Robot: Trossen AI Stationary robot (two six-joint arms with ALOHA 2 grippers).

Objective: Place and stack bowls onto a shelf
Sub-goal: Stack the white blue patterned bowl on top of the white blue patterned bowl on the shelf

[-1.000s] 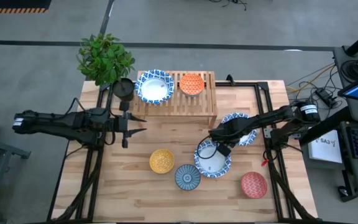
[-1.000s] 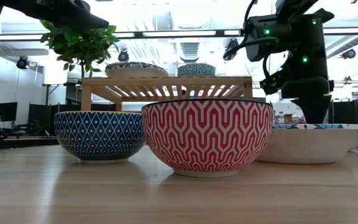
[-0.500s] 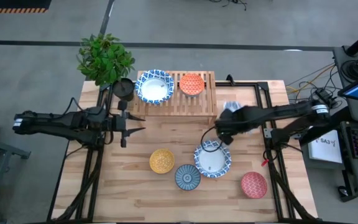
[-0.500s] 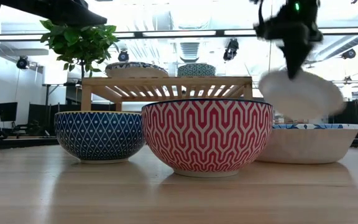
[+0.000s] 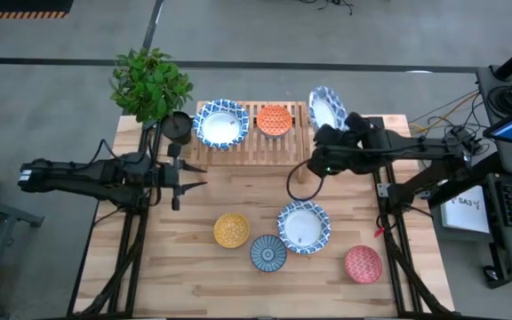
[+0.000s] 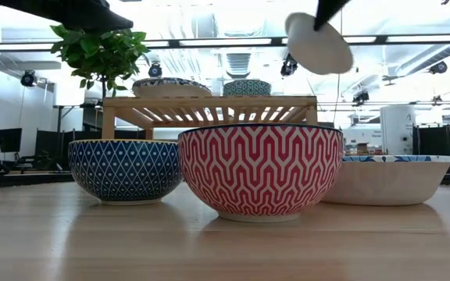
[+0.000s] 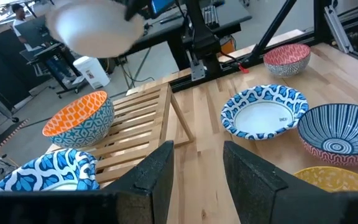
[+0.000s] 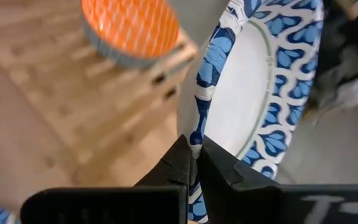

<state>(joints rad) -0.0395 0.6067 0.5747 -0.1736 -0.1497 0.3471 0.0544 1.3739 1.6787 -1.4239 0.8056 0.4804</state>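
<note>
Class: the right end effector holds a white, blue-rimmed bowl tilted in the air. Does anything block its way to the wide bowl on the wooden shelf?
Yes: the small orange bowl on the shelf lies between the held bowl and the wide white bowl.

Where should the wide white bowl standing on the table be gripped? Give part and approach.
Its rim, from above: the wide white bowl sits upright, open side up, so one of the fingers goes inside and one outside. Choose the rim's side away from the blue-grey bowl, which crowds it.
</note>
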